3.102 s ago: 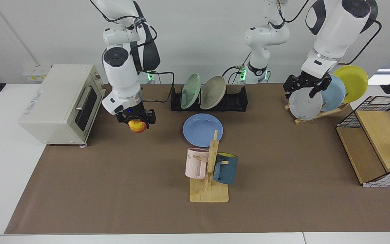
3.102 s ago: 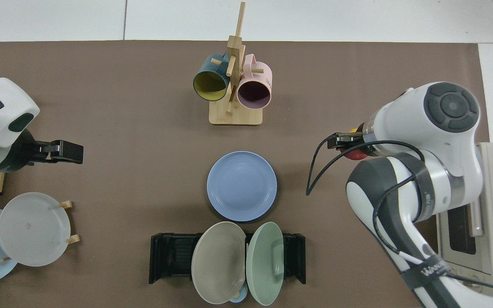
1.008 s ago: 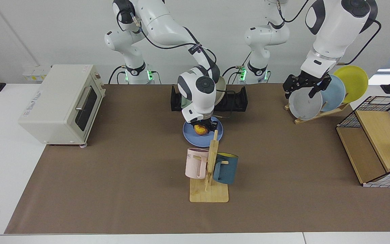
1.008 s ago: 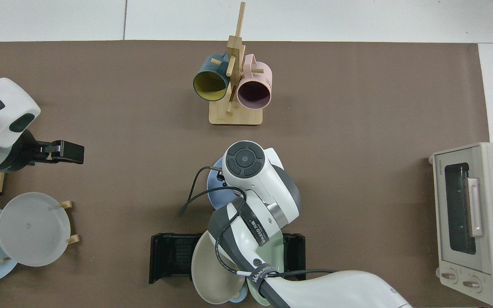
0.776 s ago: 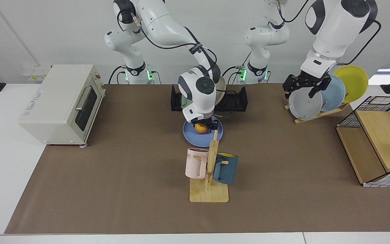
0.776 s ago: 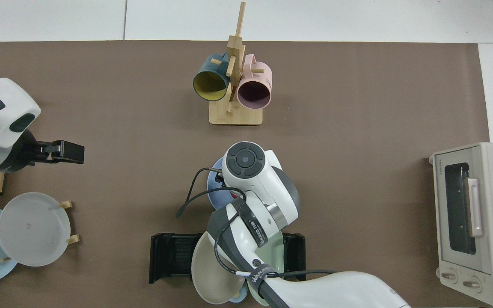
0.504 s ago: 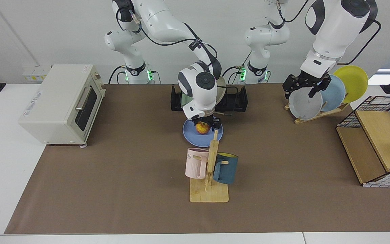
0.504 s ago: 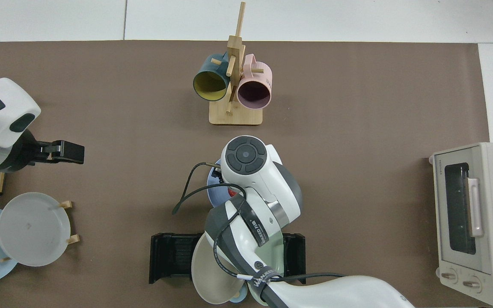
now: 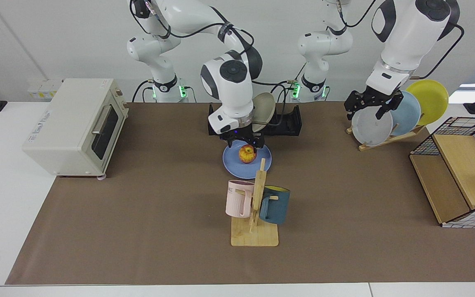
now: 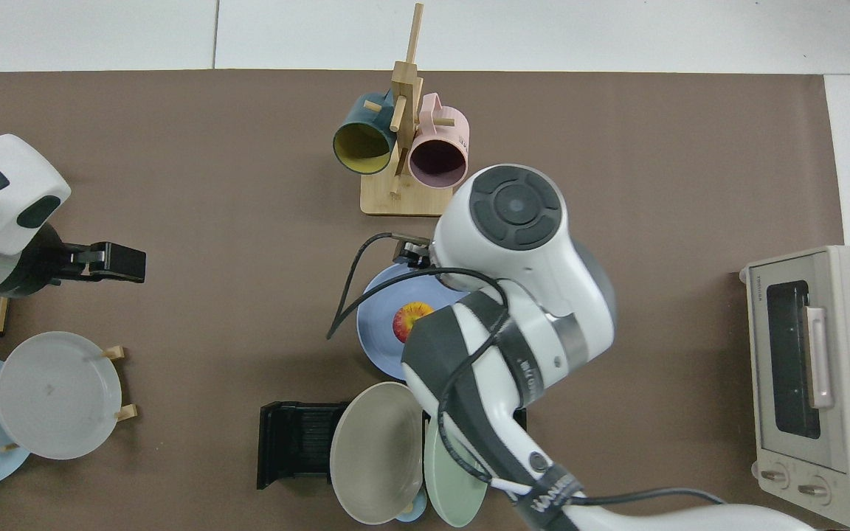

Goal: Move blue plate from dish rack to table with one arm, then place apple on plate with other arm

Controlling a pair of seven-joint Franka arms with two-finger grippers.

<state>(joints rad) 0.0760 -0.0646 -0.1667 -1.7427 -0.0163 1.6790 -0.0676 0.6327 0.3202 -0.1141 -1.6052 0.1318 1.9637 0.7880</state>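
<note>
Apple [image 9: 247, 154] now sits free on the blue plate [image 9: 234, 167] on the surface; right end effector [image 9: 243, 139] has let go and lifted just above it, fingers spread, so the placing looks done. Left end effector [image 9: 370, 104] waits by the wooden plate stand [image 9: 387, 138], open, empty. Mug tree [image 9: 255, 214] stands just beside the plate's near rim, dish rack [image 9: 287, 123] behind; straight up is clear.

The apple [image 10: 409, 320] sits on the blue plate [image 10: 378, 332] — partly hidden under a white arm [image 10: 513, 295] — just before the dish rack [image 10: 296, 442].
</note>
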